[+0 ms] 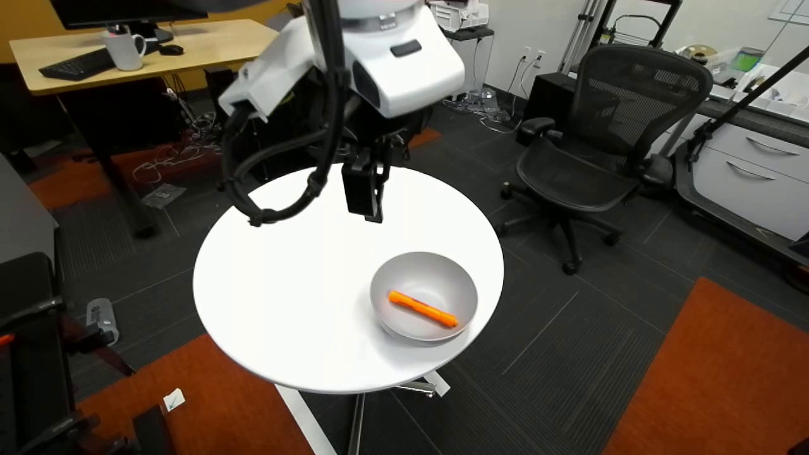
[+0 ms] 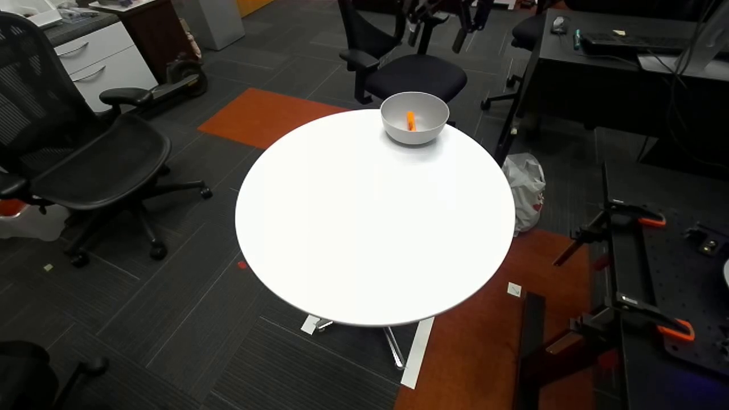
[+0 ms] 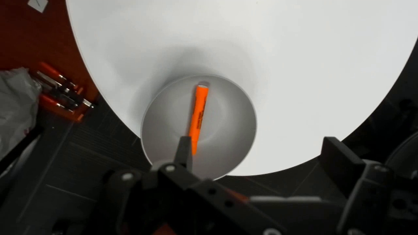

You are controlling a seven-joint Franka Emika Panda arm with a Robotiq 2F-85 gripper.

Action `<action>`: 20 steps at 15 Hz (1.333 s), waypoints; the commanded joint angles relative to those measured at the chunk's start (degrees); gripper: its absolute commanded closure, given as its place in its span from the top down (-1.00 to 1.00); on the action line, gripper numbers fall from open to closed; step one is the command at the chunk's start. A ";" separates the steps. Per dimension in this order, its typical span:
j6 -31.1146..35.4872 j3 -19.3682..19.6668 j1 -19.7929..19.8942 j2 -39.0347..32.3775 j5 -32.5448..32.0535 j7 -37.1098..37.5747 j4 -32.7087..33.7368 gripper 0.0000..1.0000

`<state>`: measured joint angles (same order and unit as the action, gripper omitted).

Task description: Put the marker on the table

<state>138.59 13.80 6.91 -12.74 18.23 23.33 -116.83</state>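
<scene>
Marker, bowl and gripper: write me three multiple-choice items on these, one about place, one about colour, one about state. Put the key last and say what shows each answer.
1. Where is the marker?
A. Directly on the table
B. On the floor
C. Inside the bowl

2. What colour is the marker?
A. Orange
B. Blue
C. Green

3. How does the gripper stand?
A. Shut on the marker
B. Open
C. Shut on the bowl's rim

Key:
1. C, since all three views show the marker within the bowl's rim.
2. A, since its body shows bright orange in every view.
3. B, since its jaws stand wide apart in the wrist view.
</scene>
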 commanded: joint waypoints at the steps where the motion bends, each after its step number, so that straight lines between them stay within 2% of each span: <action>1: -1.69 0.31 0.80 -7.58 -2.06 9.55 6.99 1.00; 4: -3.06 0.96 0.46 -13.03 -3.57 15.49 10.98 1.00; 8: -5.34 0.81 1.15 -18.27 -3.54 19.40 14.70 1.00; 20: -13.03 0.02 4.49 -30.60 -3.24 19.52 26.54 1.00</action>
<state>129.02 14.41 10.54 -40.19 15.64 42.07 -94.99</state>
